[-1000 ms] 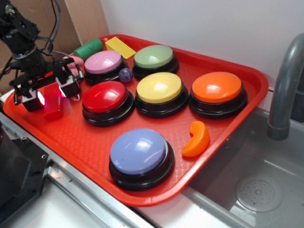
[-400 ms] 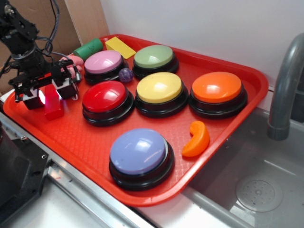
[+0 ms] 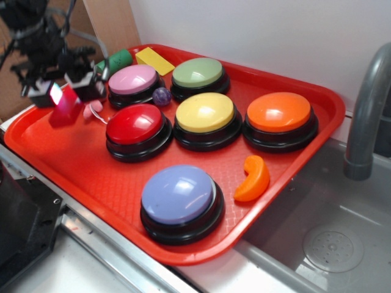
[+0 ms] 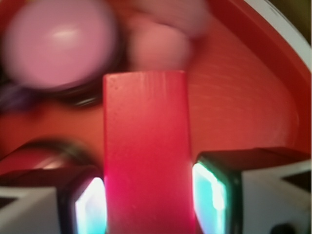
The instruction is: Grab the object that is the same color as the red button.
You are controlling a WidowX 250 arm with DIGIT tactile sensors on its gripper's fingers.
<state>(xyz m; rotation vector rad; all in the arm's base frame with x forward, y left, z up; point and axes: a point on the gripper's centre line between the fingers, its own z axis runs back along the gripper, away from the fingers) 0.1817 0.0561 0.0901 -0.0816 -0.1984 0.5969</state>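
Observation:
My gripper (image 3: 66,94) is shut on the small red block (image 3: 65,105) and holds it in the air above the left end of the red tray (image 3: 85,160). In the wrist view the red block (image 4: 146,151) fills the middle, clamped between the two lit pads (image 4: 208,197). The red button (image 3: 135,125), a glossy red dome on a black base, sits on the tray to the right of the gripper. The pink button (image 3: 132,80) is behind it and shows blurred in the wrist view (image 4: 58,44).
The tray also holds green (image 3: 197,73), yellow (image 3: 204,113), orange (image 3: 278,113) and lilac (image 3: 178,194) buttons, a yellow flat block (image 3: 154,60), a green cylinder (image 3: 116,61), a purple ball (image 3: 161,96), an orange crescent (image 3: 253,179) and a pink piece (image 3: 93,110). A sink with faucet (image 3: 366,104) lies right.
The gripper has risen and moved back with the red block, lifting it off the tray. A pink piece that it hid now shows on the tray.

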